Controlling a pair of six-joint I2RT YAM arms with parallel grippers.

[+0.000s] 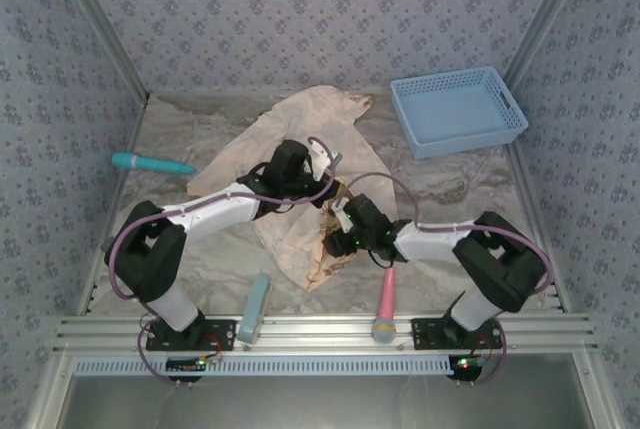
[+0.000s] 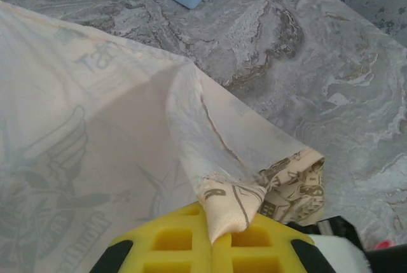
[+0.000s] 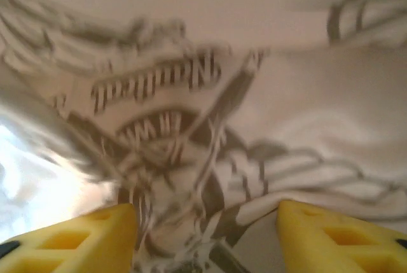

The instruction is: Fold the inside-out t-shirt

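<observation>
Peach-tan printed inside-out t-shirt (image 1: 300,119) lies rumpled on the grey marbled table (image 1: 450,189); my left gripper (image 2: 219,235) pinches a fold, my right gripper (image 3: 206,222) stands parted over it.

Left fingers (image 2: 172,241) clamped – right fingers (image 3: 95,241) spread apart

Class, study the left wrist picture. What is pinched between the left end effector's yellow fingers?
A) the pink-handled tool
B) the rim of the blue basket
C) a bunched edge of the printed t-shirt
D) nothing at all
C: in the left wrist view, the left end effector has its yellow fingers shut on a bunched edge of the t-shirt, while the blue basket sits well apart from it.
</observation>
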